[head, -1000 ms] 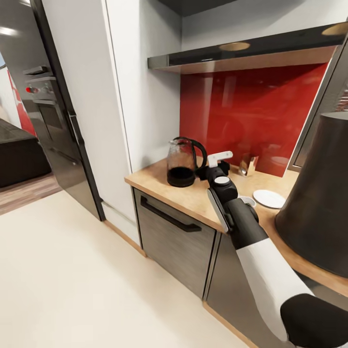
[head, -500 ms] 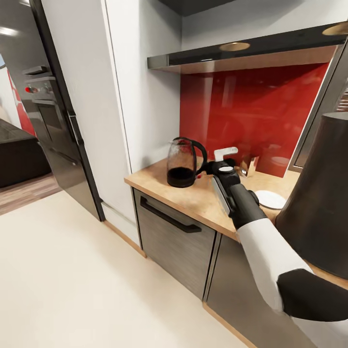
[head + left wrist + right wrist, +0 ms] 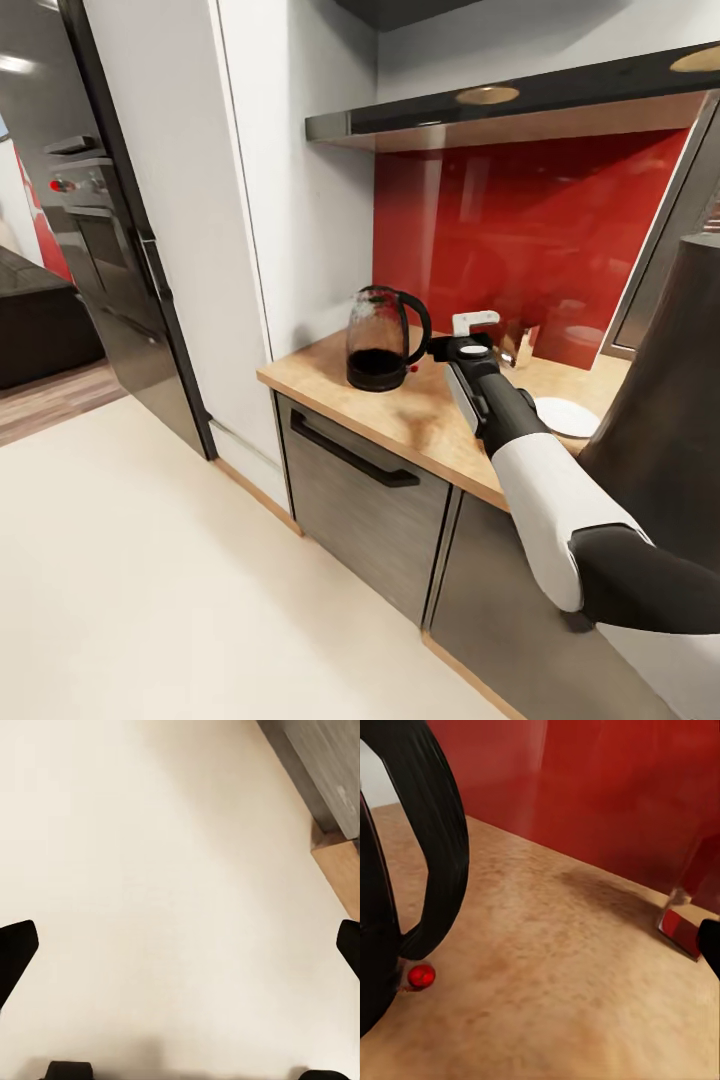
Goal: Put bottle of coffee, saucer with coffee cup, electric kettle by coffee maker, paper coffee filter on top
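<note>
Head view, largest first: the coffee maker (image 3: 665,440), a tall dark drum, fills the 3 o'clock edge of the picture and stands on the bench (image 3: 400,405), a light wood top over dark-grey cabinets with a red splashback behind. At about 2 o'clock from the bench's near corner stands the electric kettle (image 3: 378,340), a clear glass jug on a black base, upright, its looped black handle turned toward 3 o'clock. The right arm reaches in from the 4 o'clock corner, and the right gripper (image 3: 440,349) sits just beside the kettle's handle; whether it touches the handle I cannot tell. Between the arm and the coffee maker lies the saucer (image 3: 567,416), flat and white on the wood, partly hidden by the sleeve. A small shiny item stands near the splashback behind the gripper, too unclear to name.

Right wrist view: the kettle handle (image 3: 435,832) curves close to the camera, with a small red button (image 3: 421,976) at its foot near the black base. One dark fingertip (image 3: 710,945) shows at the frame edge with bare wood before it, so the right fingers read as released and hold nothing.

Left wrist view: the left gripper (image 3: 180,945) hangs over the pale floor (image 3: 165,870), its fingers (image 3: 15,952) spread wide apart and grasping nothing, with a cabinet corner at 1 o'clock.
</note>
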